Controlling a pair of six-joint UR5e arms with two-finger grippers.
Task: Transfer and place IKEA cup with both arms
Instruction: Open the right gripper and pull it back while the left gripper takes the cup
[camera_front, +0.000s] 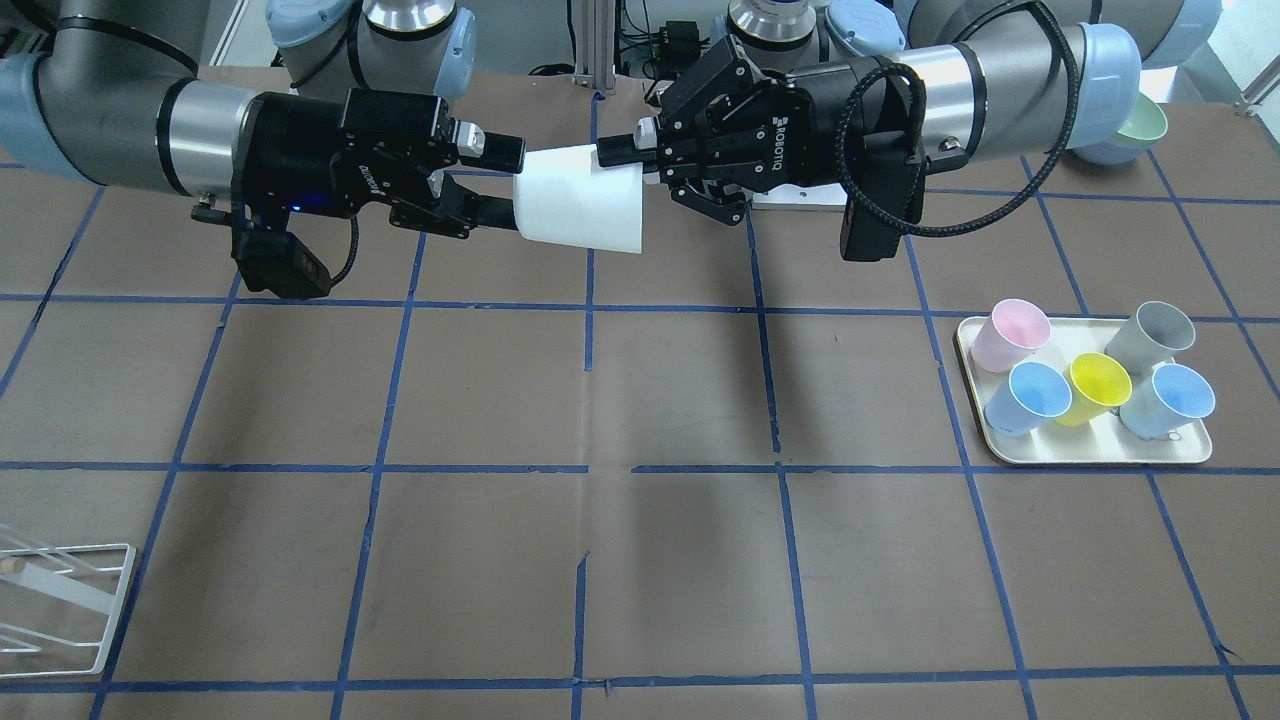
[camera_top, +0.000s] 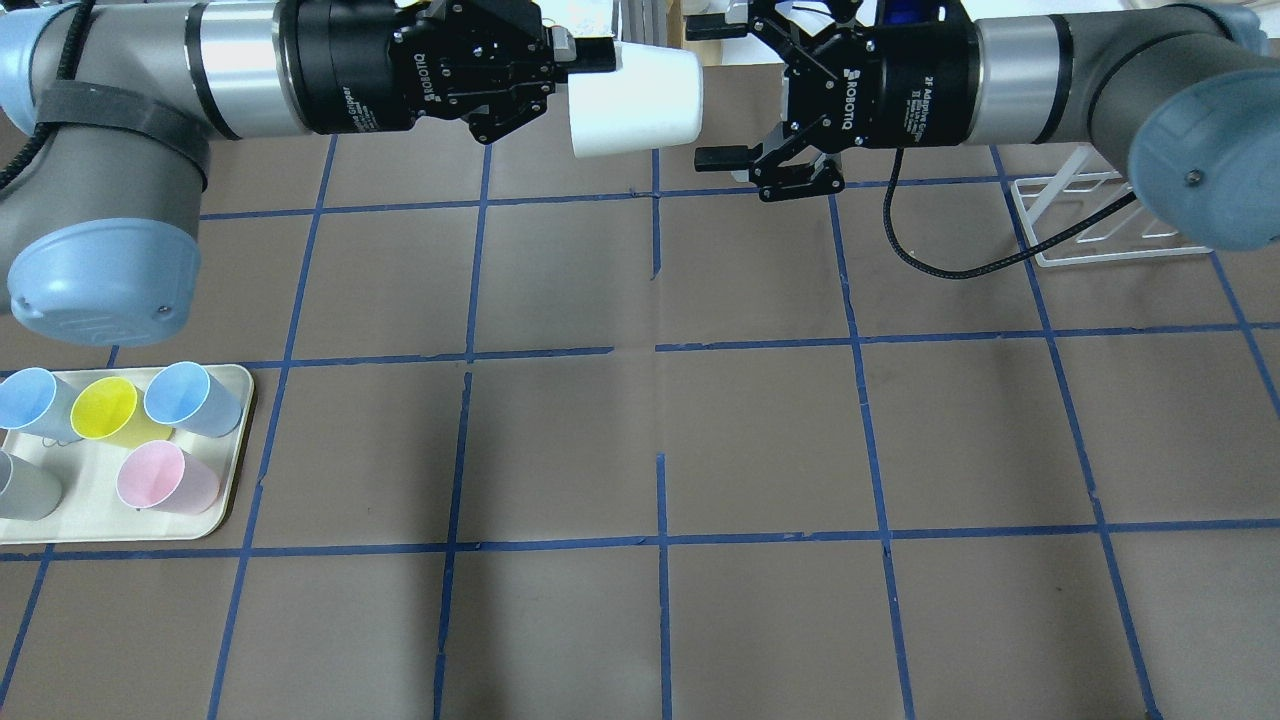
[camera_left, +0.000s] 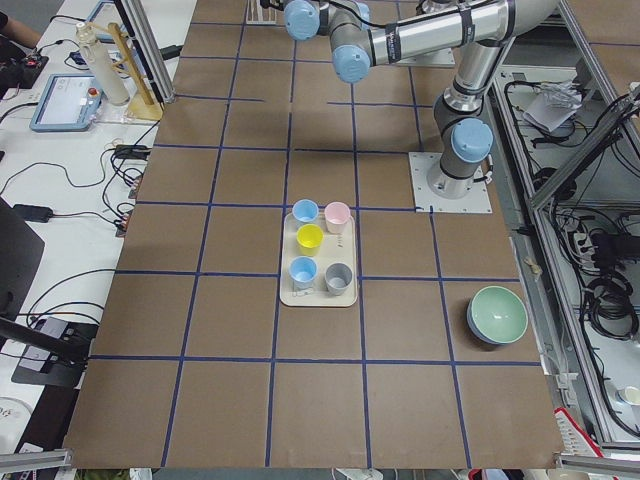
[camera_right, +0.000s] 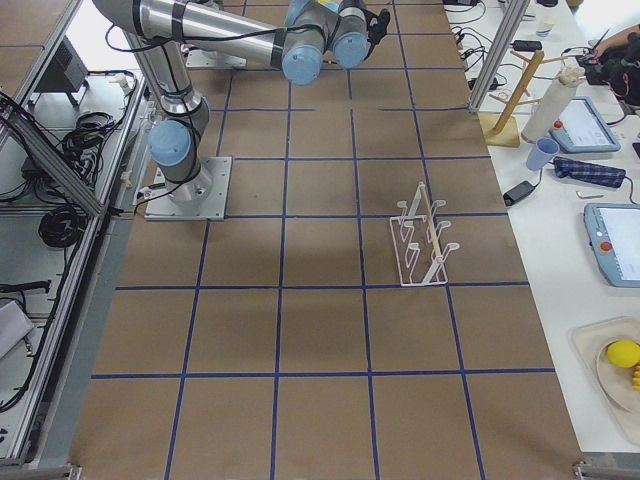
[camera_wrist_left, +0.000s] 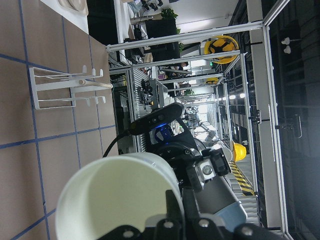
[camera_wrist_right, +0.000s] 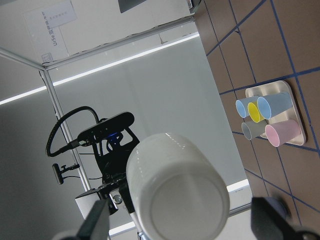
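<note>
The IKEA cup (camera_front: 580, 200) is white and lies on its side in the air above the far middle of the table; it also shows in the overhead view (camera_top: 635, 100). My left gripper (camera_top: 605, 60) is shut on the cup's rim wall, one finger outside and one inside, as the left wrist view (camera_wrist_left: 177, 210) shows over the cup's open mouth (camera_wrist_left: 115, 195). My right gripper (camera_top: 700, 89) is open, its fingers spread wide on either side of the cup's base (camera_wrist_right: 175, 190) and apart from it. In the front view the right gripper (camera_front: 516, 184) is at the cup's narrow end.
A cream tray (camera_top: 100, 525) on my left holds several coloured cups, among them yellow (camera_front: 1098, 385) and grey (camera_front: 1150, 335). A white wire rack (camera_top: 1110, 215) stands on my right. A green bowl (camera_front: 1140, 125) sits near my left arm's base.
</note>
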